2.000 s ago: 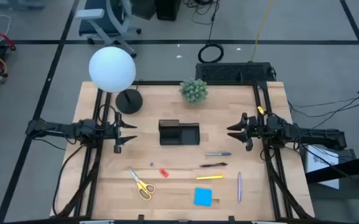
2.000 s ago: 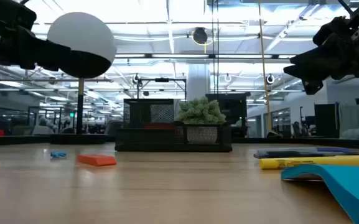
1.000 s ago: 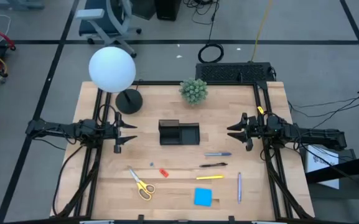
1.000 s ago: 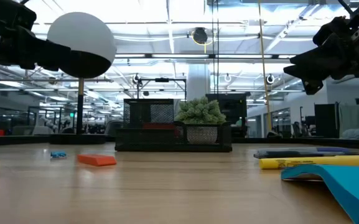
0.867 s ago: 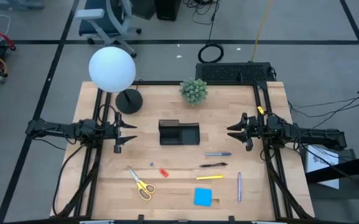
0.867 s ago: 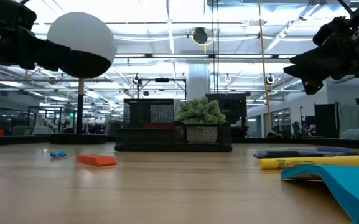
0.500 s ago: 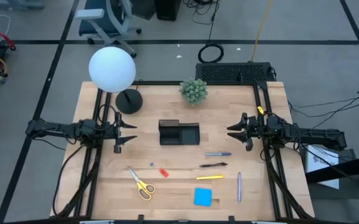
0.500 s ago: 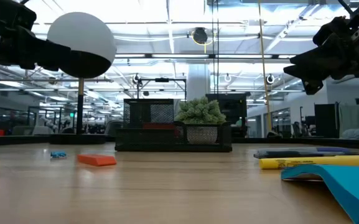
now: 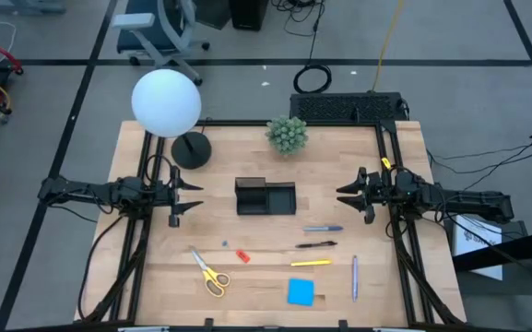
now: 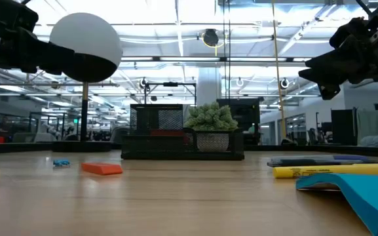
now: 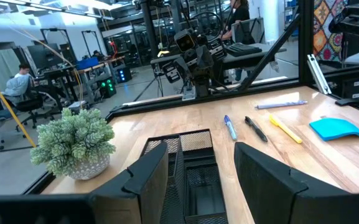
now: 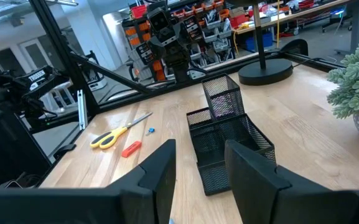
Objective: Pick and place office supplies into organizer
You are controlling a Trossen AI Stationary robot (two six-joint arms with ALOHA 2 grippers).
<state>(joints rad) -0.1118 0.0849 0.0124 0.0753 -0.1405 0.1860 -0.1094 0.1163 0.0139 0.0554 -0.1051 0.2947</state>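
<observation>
You've got a grey floor (image 9: pixel 53 111) marked with dark lines around the table, an office chair (image 9: pixel 159 28) parked behind it and cables (image 9: pixel 313 78) coiled nearby. Past it, ceiling light strips (image 10: pixel 175 26), workbenches and a seated person (image 11: pixel 20 84) at a desk.

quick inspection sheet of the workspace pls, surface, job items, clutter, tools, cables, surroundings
surface: wooden table, bare in places
job's things: black mesh organizer mid-table; scissors, red piece, sticky-note pad, four pens loose near the front
clutter: globe lamp, potted plant
grippers: left tool and right tool open, empty, either side of organizer
cables: black coil on the floor
surroundings: office chair; seated person in the lab
</observation>
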